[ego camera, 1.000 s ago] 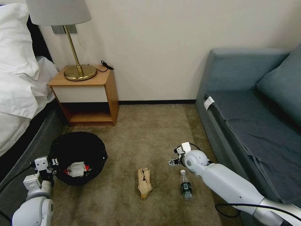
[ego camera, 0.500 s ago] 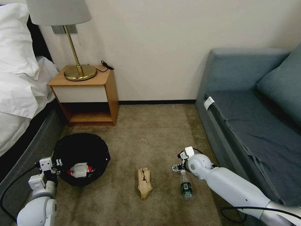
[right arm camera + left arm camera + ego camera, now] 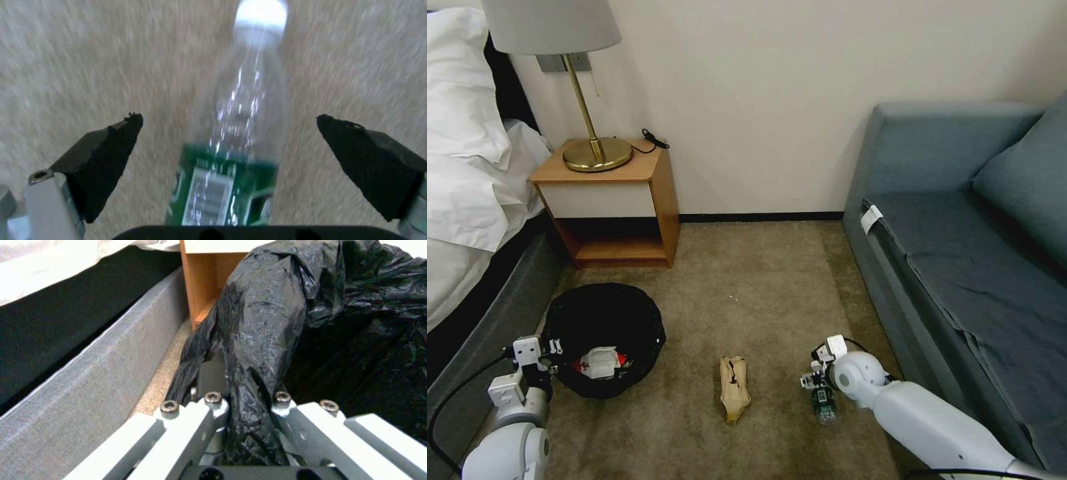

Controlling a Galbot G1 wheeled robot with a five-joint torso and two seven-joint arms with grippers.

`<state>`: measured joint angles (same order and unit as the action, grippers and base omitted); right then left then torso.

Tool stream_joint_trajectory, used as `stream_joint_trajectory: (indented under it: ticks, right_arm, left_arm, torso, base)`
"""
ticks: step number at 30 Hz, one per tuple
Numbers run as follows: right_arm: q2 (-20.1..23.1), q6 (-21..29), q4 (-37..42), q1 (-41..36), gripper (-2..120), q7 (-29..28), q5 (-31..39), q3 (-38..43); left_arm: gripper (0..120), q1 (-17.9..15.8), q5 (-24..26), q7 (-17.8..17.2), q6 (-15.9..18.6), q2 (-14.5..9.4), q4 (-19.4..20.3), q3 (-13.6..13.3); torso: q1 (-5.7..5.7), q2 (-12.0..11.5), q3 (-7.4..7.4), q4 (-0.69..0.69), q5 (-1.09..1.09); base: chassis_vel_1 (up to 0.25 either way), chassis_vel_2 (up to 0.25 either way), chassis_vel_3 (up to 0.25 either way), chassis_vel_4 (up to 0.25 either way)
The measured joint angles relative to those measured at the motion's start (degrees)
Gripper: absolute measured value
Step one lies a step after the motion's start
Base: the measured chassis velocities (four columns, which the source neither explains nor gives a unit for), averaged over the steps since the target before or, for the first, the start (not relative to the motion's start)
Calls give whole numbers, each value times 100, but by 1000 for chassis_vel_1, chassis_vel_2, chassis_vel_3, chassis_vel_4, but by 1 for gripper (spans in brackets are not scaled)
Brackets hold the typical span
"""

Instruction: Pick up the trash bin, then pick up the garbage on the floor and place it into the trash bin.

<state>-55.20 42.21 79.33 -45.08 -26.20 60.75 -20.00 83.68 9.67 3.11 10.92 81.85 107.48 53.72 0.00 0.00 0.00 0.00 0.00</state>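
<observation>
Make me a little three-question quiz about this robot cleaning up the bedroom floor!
1. True or false: the right hand is open, one finger on each side of the clear bottle.
2. What is the left hand pinching? A) the lamp B) the black bag over the trash bin rim C) the pillow
3. Fill in: the tan paper bag lies on the carpet between the trash bin and the ____.

Key: 1 true; 2 B; 3 bottle.

Carpet (image 3: pixel 747 280) carries trash bin (image 3: pixel 604 337), paper bag (image 3: pixel 734 388), plastic bottle (image 3: pixel 825 404), nightstand (image 3: pixel 610 203).
</observation>
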Motion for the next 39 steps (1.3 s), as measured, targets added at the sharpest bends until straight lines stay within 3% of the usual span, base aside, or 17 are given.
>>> stream_joint_trajectory:
  ticks: [13, 16, 19, 21, 25, 28, 39]
  right_arm:
    - [-110, -6, -376, -112, 98, 430, -326, 52]
    - [-128, -7, -488, -132, 82, 542, -375, 62]
    - [-128, -7, -509, -138, 79, 567, -385, 68]
    - [-132, -9, -532, -154, 66, 621, -407, 83]
    - [-142, -9, -530, -165, 57, 640, -413, 93]
    - [-152, -12, -519, -183, 41, 663, -415, 106]
    - [-155, -18, -523, -184, 22, 694, -495, 115]
  left_arm:
    - [4, 51, -25, 35, -72, 61, -31, -2]
    - [4, 39, -23, 37, -73, 63, -68, 3]
    - [4, 32, -20, 37, -73, 62, -79, 5]
    - [4, 12, -12, 38, -74, 55, -111, 5]
    - [4, 1, -11, 39, -74, 52, -125, 3]
    - [4, -18, -9, 43, -74, 46, -155, -5]
    - [4, -27, 4, 49, -80, 34, -191, -1]
  torso:
    - [0, 0, 0, 1, 0]
    - [0, 0, 0, 0, 0]
    - [0, 0, 0, 0, 0]
    - [0, 0, 0, 0, 0]
    - [0, 0, 0, 1, -1]
    - [0, 1, -1, 1, -1]
    - [0, 0, 0, 1, 0]
  base:
    - [0, 0, 0, 0]
    - [0, 0, 0, 0]
    - [0, 0, 0, 0]
    - [0, 0, 0, 0]
    - [0, 0, 0, 0]
    - [0, 0, 0, 0]
    - [0, 0, 0, 0]
